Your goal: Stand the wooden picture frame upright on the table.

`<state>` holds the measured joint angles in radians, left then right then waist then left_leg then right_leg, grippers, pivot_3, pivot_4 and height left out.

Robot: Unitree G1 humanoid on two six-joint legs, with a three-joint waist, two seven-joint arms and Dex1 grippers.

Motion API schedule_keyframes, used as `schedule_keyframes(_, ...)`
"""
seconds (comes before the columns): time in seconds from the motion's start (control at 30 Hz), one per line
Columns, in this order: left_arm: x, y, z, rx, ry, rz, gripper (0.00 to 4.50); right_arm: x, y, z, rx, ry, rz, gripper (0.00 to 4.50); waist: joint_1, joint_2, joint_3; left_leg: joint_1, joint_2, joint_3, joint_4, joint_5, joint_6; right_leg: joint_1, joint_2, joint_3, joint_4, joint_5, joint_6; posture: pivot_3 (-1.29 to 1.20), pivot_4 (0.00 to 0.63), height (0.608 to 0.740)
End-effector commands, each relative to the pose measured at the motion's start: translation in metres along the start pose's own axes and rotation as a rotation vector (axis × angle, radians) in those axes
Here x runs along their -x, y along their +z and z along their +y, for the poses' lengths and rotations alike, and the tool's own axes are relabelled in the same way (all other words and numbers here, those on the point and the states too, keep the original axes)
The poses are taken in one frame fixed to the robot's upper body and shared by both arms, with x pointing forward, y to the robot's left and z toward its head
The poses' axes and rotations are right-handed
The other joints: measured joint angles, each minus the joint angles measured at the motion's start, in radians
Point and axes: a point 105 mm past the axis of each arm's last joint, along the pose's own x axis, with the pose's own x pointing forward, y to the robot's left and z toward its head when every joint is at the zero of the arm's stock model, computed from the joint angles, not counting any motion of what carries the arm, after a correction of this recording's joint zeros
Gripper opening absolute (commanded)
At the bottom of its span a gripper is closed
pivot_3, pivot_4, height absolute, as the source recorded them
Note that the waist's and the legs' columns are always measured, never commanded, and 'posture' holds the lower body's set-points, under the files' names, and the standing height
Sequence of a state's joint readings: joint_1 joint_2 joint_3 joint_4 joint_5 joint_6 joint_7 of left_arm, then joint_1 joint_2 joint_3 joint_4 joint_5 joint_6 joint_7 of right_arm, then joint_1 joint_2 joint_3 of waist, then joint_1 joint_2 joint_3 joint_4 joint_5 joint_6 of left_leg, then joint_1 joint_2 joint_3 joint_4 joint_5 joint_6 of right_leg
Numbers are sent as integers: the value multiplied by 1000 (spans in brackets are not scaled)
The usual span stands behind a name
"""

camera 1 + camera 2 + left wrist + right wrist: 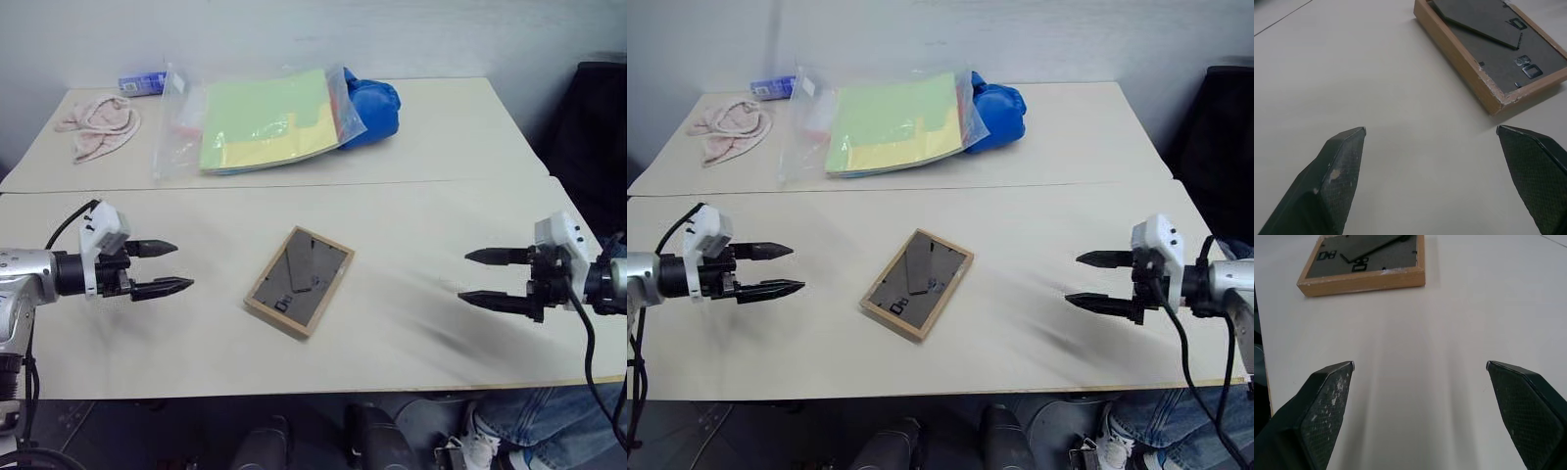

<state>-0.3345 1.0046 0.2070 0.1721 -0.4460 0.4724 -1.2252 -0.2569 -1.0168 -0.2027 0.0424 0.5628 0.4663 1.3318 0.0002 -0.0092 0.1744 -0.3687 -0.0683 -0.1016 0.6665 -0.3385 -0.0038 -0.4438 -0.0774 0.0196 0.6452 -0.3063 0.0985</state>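
Table (441,225) spans everything under me, pale beige, a seam line across it beyond my fingers. Far side past the seam: green-yellow paper in clear plastic (265,122), blue glove (372,103) touching its edge, pink cloth (98,125) off toward my left side, small blue packet (142,82) behind the cloth. None of that matters for the job.

Wooden picture frame (299,281) lies flat, face down, dark back panel up, between my two sets of fingers, well apart from both. It sits turned at an angle to the table edge. Fold-out stand (301,266) looks pressed flat or nearly flat against the back; can't tell if it lifts at all.

My left fingers (165,267) are spread wide, empty, hanging above the table and pointing in toward the frame. My right fingers (498,277) same: wide, empty, pointing in from the other side.

Step, as I judge it: start pose, approach not begun, frame untouched. Next move likely calls for bringing one set of fingers in to pinch a frame edge and tip it up, the other to pull the stand out so it props. Risk: frame slides on the smooth table when nudged, or falls back if the stand isn't swung out enough.
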Motion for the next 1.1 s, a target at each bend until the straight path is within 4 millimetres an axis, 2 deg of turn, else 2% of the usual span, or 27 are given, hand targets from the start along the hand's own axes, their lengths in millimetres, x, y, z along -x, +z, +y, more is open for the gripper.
schedule_keyframes(0.03, -2, 7, -1, -52, -4, 16, 4500, 0, 11, -1, 16, -28, -64, 4465, 0, 0, 0, 0, 0, 0, 0, 0, 0, 0, 0, 0, 0, 0, 0, 0, 150, 740)
schedule_keyframes(0.27, -8, 1, -3, -46, 2, 11, 4500, -5, 7, 4, 8, -63, -73, 4465, 0, 0, 0, 0, 0, 0, 0, 0, 0, -1, 0, 0, 1, 0, 0, 0, 150, 740)
schedule_keyframes(0.4, -20, -3, 2, -80, -4, 29, 4500, -15, 2, 6, 78, -70, -20, 4465, 1, 0, 0, 0, 0, 0, 1, 0, 0, -1, 0, 0, 2, 0, 0, 0, 150, 740)
schedule_keyframes(0.5, -36, -6, 3, -129, -50, 74, 3904, -28, 1, 9, 144, -39, 16, 3870, 1, 0, 0, 0, 0, 1, 2, 0, 0, -1, 0, 0, 2, 0, 0, 0, 150, 740)
schedule_keyframes(0.67, -72, -13, -1, -227, -164, 164, 2362, -64, -2, 23, 254, 66, 70, 2157, 1, 0, 0, -1, -1, 1, 2, 0, 0, -1, 0, -2, 2, 0, 0, 0, 150, 740)
schedule_keyframes(0.77, -97, -10, -1, -256, -191, 164, 1441, -90, -1, 21, 301, 90, 70, 1129, 0, 0, 0, -1, -1, 1, 4, 0, 0, -1, 0, -8, 3, 0, 0, 0, 150, 740)
schedule_keyframes(0.87, -118, -5, -11, -274, -255, 136, 566, -111, 2, 19, 327, 109, 62, 158, -1, 0, 0, -2, -1, 0, 7, 0, 0, -1, 0, -9, 4, 0, 1, 0, 150, 740)
schedule_keyframes(0.93, -125, -3, -21, -264, -311, 115, 38, -122, 3, 17, 341, 115, 60, 0, -2, 0, 0, -2, -2, 0, 8, 0, 0, -1, 0, -10, 7, 0, 1, 0, 150, 740)
schedule_keyframes(1.03, -130, -2, -32, -243, -366, 105, 38, -134, 4, 9, 374, 78, 70, 0, -2, 0, 0, -3, -2, 0, 10, 0, 0, -1, 0, -11, 8, 0, 1, 0, 150, 740)
schedule_keyframes(1.1, -135, 0, -54, -178, -441, 94, 38, -141, 7, 3, 387, 47, 72, 0, -3, 0, 0, -3, -2, -1, 10, 0, 0, -1, 0, -11, 8, 0, 1, 0, 150, 740)
